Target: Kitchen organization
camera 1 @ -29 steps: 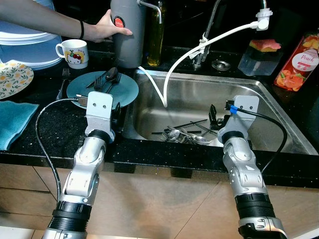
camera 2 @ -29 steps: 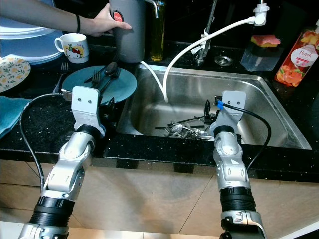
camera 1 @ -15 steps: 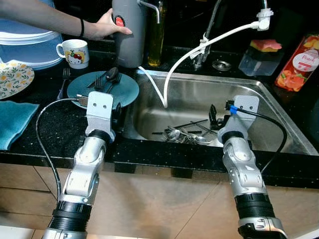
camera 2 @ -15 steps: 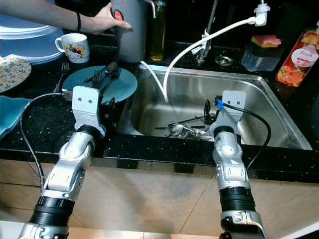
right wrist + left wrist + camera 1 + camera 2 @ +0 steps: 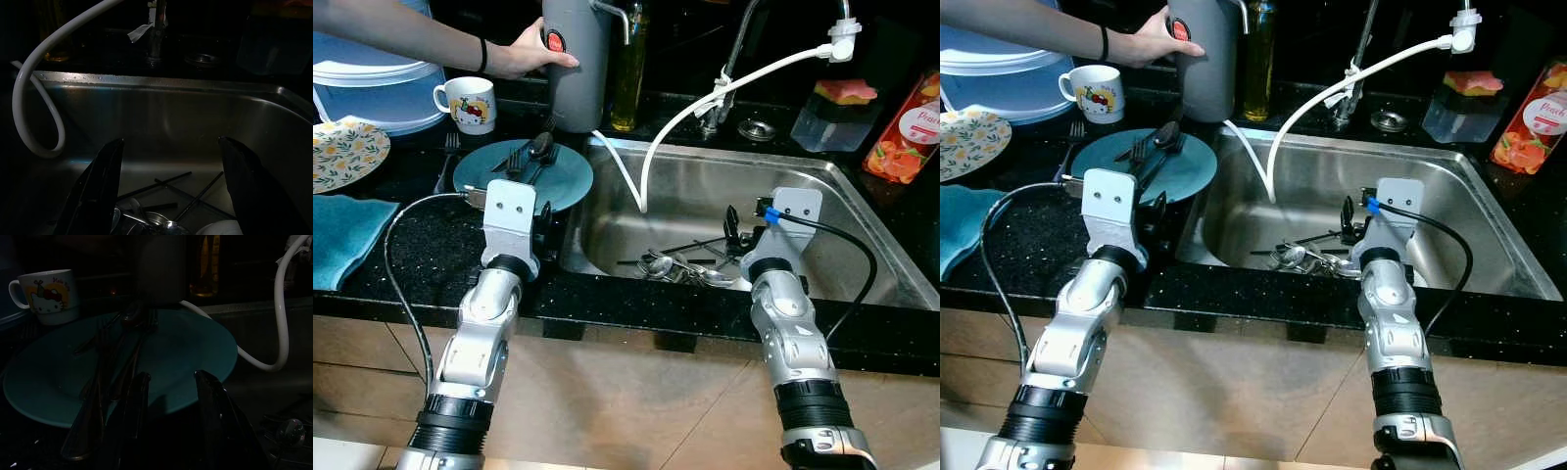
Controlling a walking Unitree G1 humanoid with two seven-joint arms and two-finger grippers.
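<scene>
Two silver jointed arms, black cuffs, grey wrist plates — black cables, long black fingers [image 5: 210, 406]

Black speckled stone counter [image 5: 431, 257] runs across the frame, its front edge crossing the lower middle. A stainless steel sink [image 5: 862, 257] is set into it right of centre, with a metal tap [image 5: 729, 54] rising at the upper middle. Below the counter edge, flat wooden cabinet fronts [image 5: 626, 411] span the lower part. The area behind the counter is dark and unlit; several objects discernible there.
</scene>
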